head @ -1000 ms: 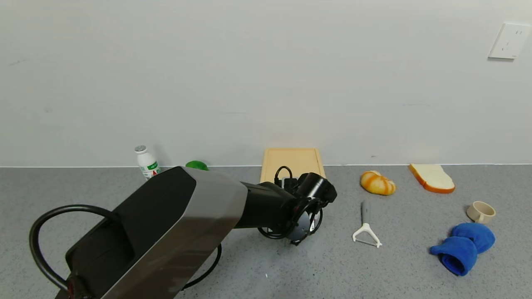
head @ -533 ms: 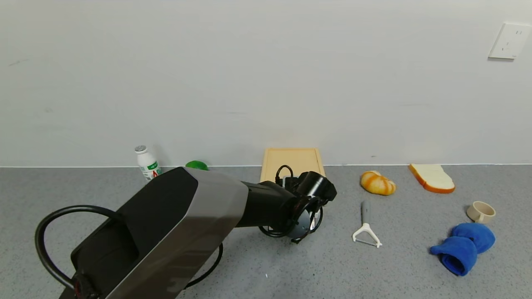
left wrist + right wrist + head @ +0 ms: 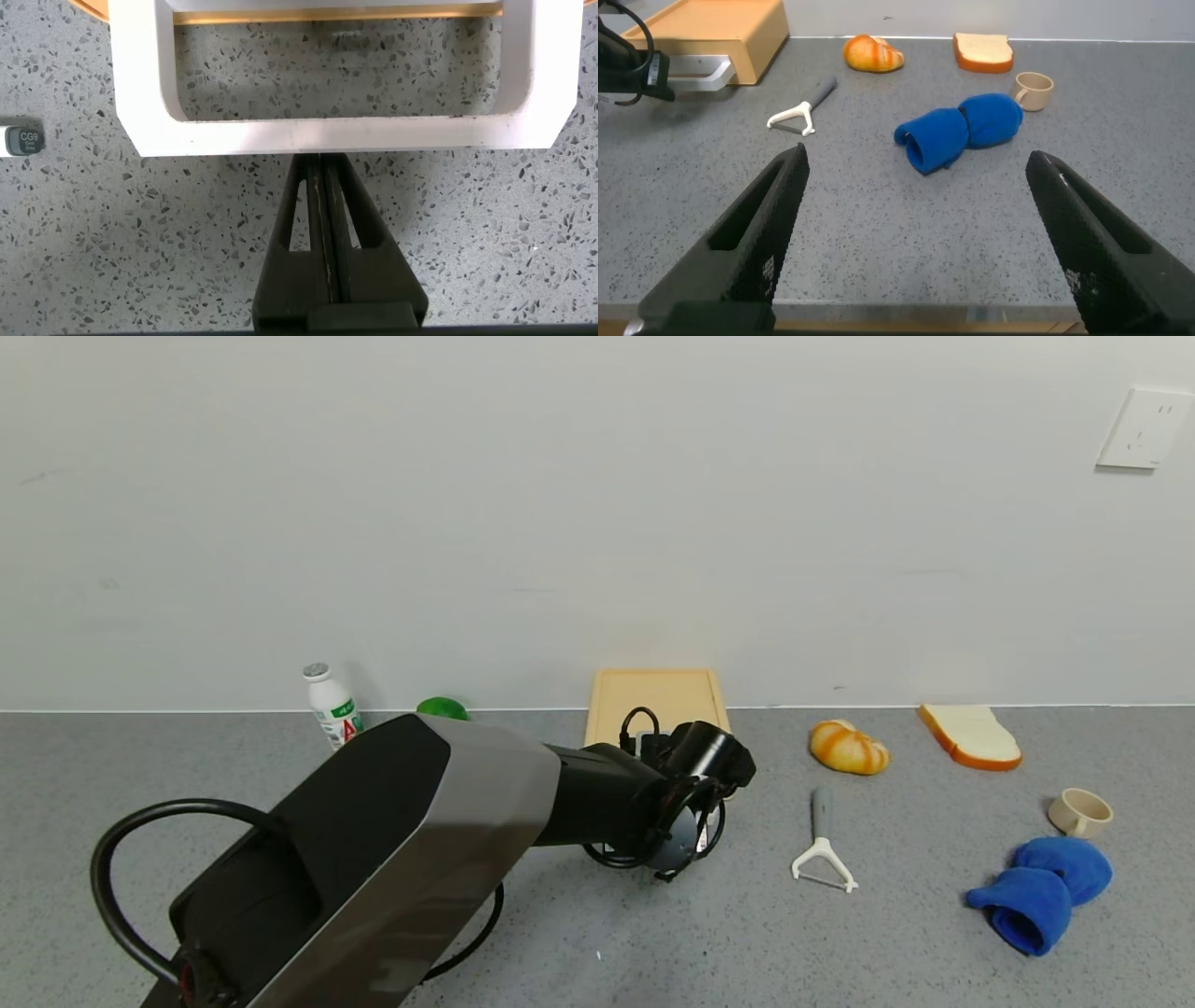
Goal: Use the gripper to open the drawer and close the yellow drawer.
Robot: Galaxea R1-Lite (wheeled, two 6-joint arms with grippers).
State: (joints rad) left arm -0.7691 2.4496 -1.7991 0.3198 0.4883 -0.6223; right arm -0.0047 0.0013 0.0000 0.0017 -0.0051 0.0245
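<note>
The pale yellow drawer box [image 3: 658, 698] lies flat against the back wall. It also shows in the right wrist view [image 3: 710, 33]. Its white loop handle [image 3: 327, 138] fills the left wrist view and also shows in the right wrist view [image 3: 696, 67]. In the head view my arm hides it. My left gripper [image 3: 322, 161] is shut, its fingers pressed together, with the tips against the outer bar of the handle. Its black wrist [image 3: 691, 784] sits just before the box. In the right wrist view the tray looks pushed in or nearly so. My right gripper [image 3: 917, 159] is open and empty near the table's front edge.
A white peeler [image 3: 822, 859], a bread roll [image 3: 848, 747], a toast slice [image 3: 971, 735], a beige cup [image 3: 1081, 812] and a blue cloth [image 3: 1041, 891] lie to the right. A small white bottle [image 3: 331, 702] and a green object [image 3: 442, 707] stand at the back left.
My left arm has shifted slightly forward, toward the box. The gripper stays shut at the handle. Nothing else has moved.
</note>
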